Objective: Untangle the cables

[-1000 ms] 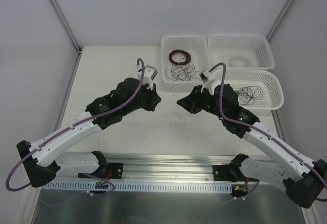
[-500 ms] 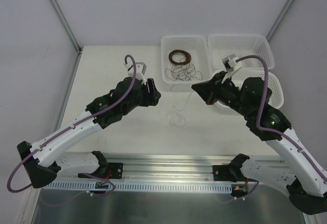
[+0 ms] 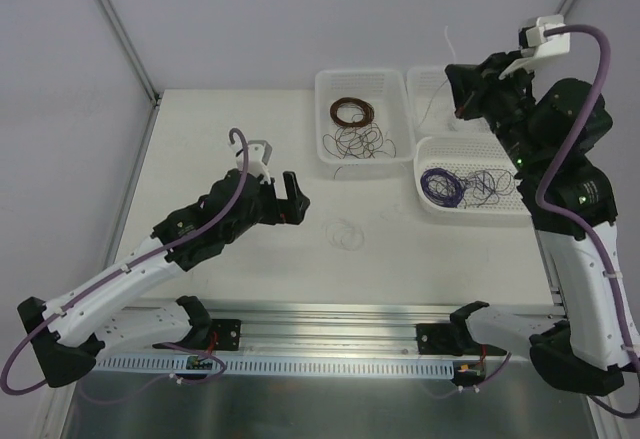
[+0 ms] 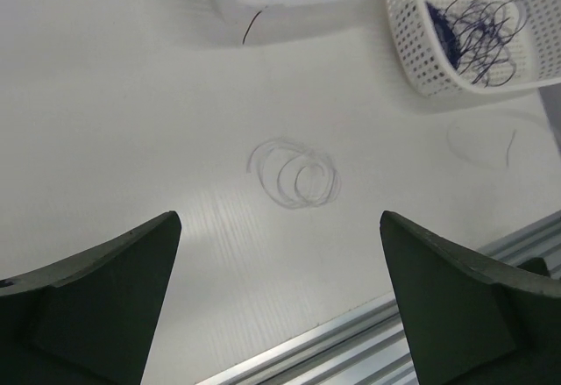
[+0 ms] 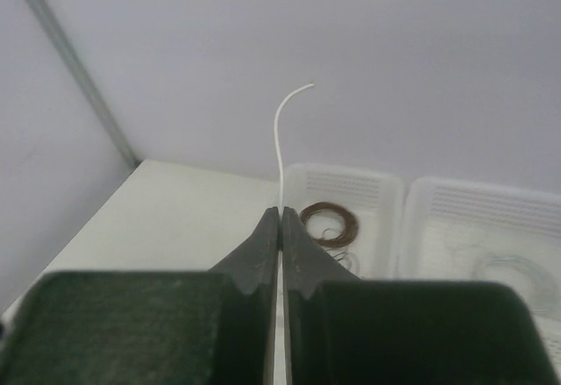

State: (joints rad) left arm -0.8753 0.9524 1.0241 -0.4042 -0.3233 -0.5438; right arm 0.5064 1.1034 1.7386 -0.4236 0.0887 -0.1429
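Note:
My right gripper [image 3: 456,85] is raised high over the back baskets and shut on a thin white wire [image 5: 279,131]. The wire's free end curls up above the fingertips [image 5: 268,227]. My left gripper [image 3: 292,199] hovers well above the table, open with nothing in it [image 4: 280,315]. Just ahead of it a pale thin wire loop [image 3: 345,233] [image 4: 294,174] lies flat on the table. Loose blackish cables [image 3: 360,142] lie in the left basket [image 3: 324,94]. Loose purple cables [image 3: 490,185] [image 4: 478,18] lie in the near right basket [image 3: 535,164].
A round brown coil [image 3: 352,112] [image 5: 330,223] shares the left basket. A wound purple coil [image 3: 440,185] lies in the near right basket. The back right basket [image 3: 515,94] holds a whitish coil [image 3: 465,119]. A metal rail [image 3: 330,319] runs along the near table edge.
The grippers were close together over the table. My right arm has swung up and back with the white wire. My left gripper has opened and drawn back, leaving the pale loop on the table.

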